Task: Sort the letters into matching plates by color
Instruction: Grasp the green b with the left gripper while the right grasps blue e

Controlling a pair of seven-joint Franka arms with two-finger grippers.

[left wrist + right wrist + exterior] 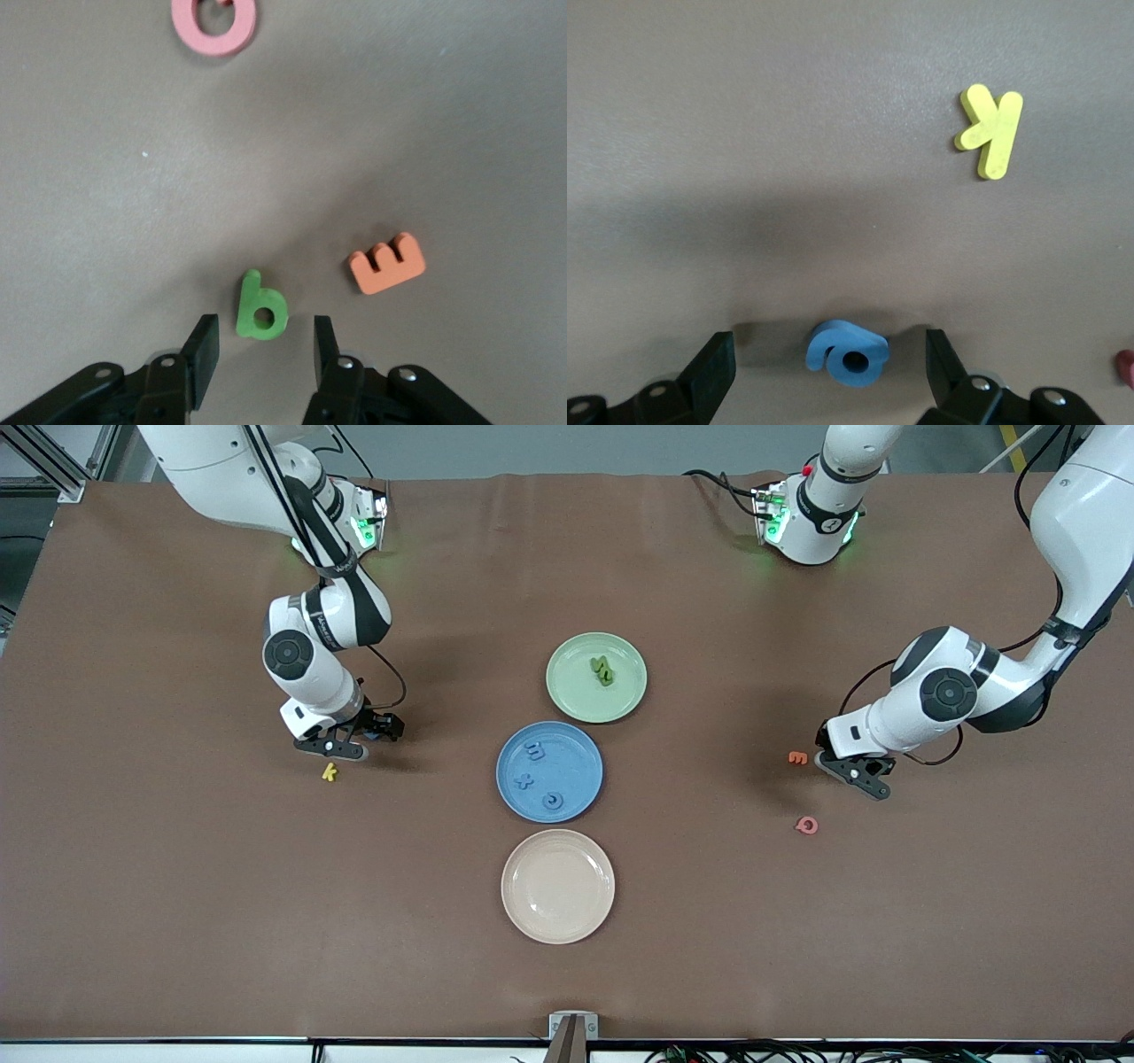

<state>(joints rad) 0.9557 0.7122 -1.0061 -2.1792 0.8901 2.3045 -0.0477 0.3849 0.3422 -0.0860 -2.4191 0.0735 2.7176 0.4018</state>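
Observation:
The pale green plate [576,691] holds green letters [602,670]. Nearer the front camera, the blue plate [578,766] holds three blue letters [534,750]. My left gripper [263,341] is low over the table toward the left arm's end, open. A green letter "b" [262,307] lies flat just ahead of its fingertips [204,350], touching neither. My right gripper [830,359] is low toward the right arm's end, open wide. A blue letter [848,353] lies between its fingers [943,359] with a gap on each side. In the front view the green letter is hidden under the left gripper, but part of the blue one shows.
An orange letter [386,262] lies beside the green one, and a pink letter [806,825] lies nearer the front camera. A yellow "k" [330,772] lies close to the right gripper [341,744]. A beige plate [557,886] stands nearest the front camera.

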